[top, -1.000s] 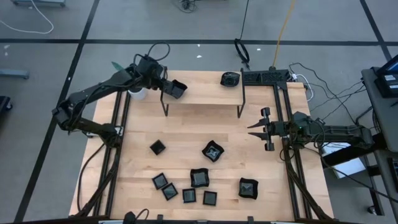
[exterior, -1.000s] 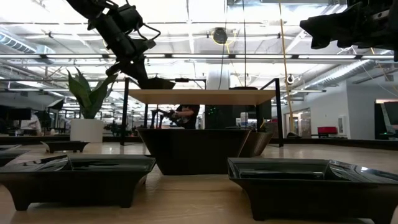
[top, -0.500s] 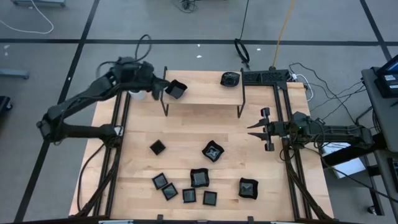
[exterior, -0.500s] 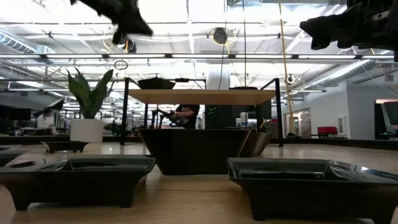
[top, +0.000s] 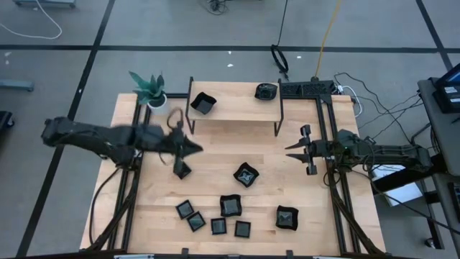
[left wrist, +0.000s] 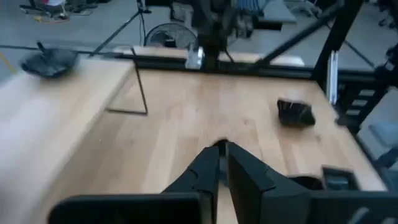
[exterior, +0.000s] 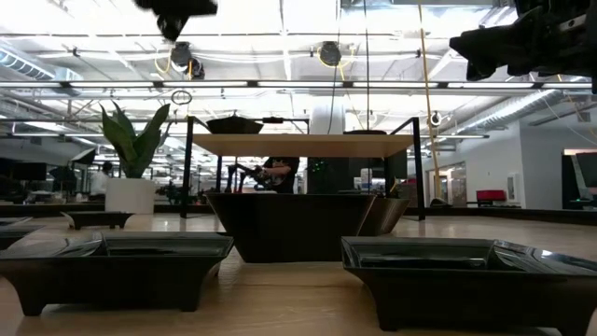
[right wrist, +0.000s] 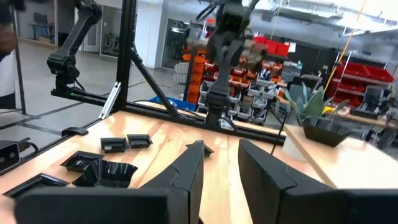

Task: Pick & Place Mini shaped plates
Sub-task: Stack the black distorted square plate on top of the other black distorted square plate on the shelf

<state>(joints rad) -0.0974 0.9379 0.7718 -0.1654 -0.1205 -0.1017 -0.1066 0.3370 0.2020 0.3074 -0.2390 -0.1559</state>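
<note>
Several black glossy mini plates lie on the wooden table: one small square plate [top: 182, 170], one wavy plate [top: 246, 174], and a cluster near the near edge [top: 218, 226]. Another plate [top: 203, 103] sits on the left end of a raised shelf [top: 237, 109], and it also shows in the right wrist view [left wrist: 50, 63]. One more plate [top: 266, 91] sits by the shelf's far right corner. My left gripper [top: 192, 149] [left wrist: 221, 148] is shut and hovers over the table just far of the small square plate. My right gripper [top: 296, 149] [right wrist: 219, 152] is open and waits at the table's right side.
A potted green plant [top: 149, 88] stands at the far left corner. The shelf stands on thin black legs [top: 191, 124]. Black frame rails run along both table sides [top: 332, 144]. Bare wood lies between the shelf and the plates. Cables lie beyond the far edge.
My left gripper let go of the plate on the shelf's left end and drew back toward the left. It then swung fast toward the near edge and up, to well above the small square plate. The plate stays on the shelf.
</note>
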